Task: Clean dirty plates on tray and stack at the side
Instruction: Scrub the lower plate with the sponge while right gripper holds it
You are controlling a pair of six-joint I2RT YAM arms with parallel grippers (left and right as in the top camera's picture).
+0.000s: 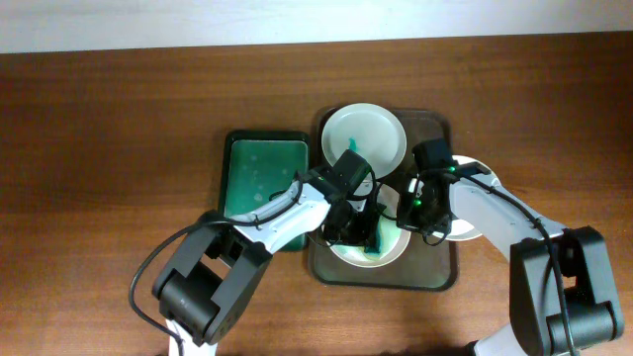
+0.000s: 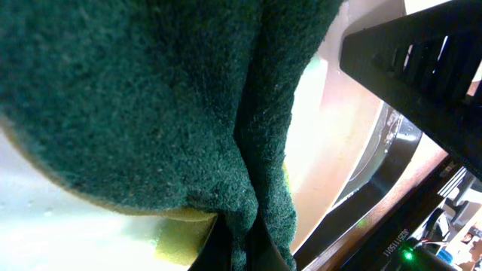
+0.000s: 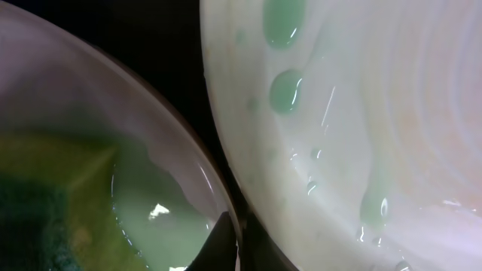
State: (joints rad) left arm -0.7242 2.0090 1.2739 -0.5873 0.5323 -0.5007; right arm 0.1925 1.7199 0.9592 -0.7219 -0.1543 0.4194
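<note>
The large dark brown-grey rectangular tray (image 1: 440, 269) is located right of centre in the overhead view. Two round white shallow plates are seen inside it: the upper plate (image 1: 364, 136), marked with a teal smear, and the lower plate (image 1: 394, 254). A third plate (image 1: 463, 231) is seen at the tray's right edge, partly hidden by the right arm. The left gripper (image 1: 354, 225) is clamped on a green-and-yellow sponge (image 2: 151, 113) set on the lower plate. The right gripper (image 1: 420, 210) is positioned at that plate's right rim; it is closed.

Brown wooden table (image 1: 109, 109); pale strip (image 1: 198, 20) behind.
</note>
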